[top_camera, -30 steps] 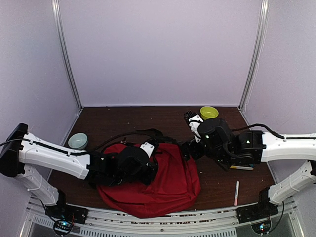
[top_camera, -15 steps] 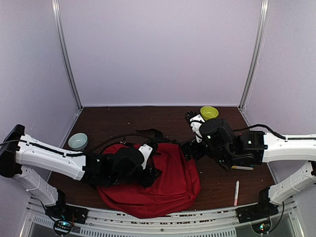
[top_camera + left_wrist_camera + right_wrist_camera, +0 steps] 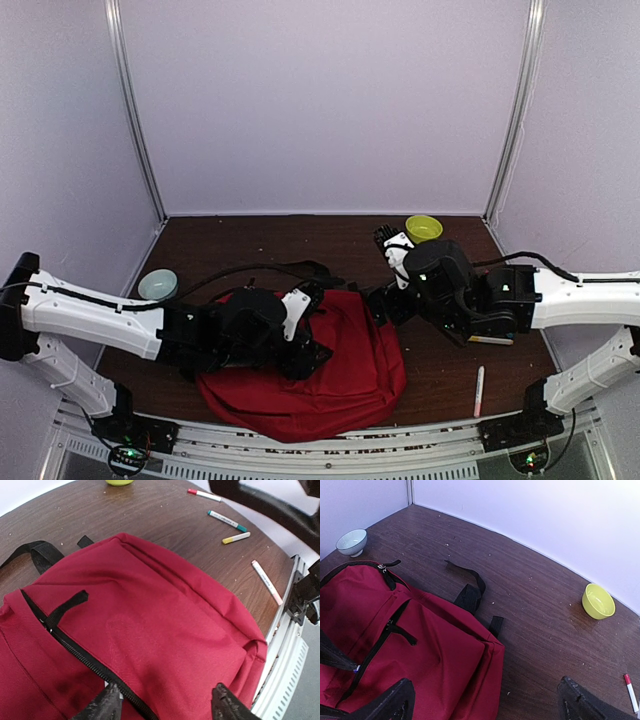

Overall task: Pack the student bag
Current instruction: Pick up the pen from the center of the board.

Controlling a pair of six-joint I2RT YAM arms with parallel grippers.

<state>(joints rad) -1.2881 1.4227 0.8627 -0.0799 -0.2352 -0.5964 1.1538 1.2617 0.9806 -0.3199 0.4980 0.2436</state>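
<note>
Now the left hand (image 3: 166, 704) (spread apart) hangs over the student bag (image 3: 150, 605); right hand (image 3: 487, 690) gapes at its edge.

Red backpack (image 3: 340, 380) with black zipper (image 3: 75, 650) and black straps (image 3: 470, 594); lime-yellow bowl (image 3: 423, 228); pale blue bowl (image 3: 158, 285); dark brown speckled table (image 3: 250, 240); white marker capped red (image 3: 205, 495); white marker tipped teal (image 3: 227, 521); yellow marker (image 3: 236, 538); pale lilac walls (image 3: 320, 100).
</note>
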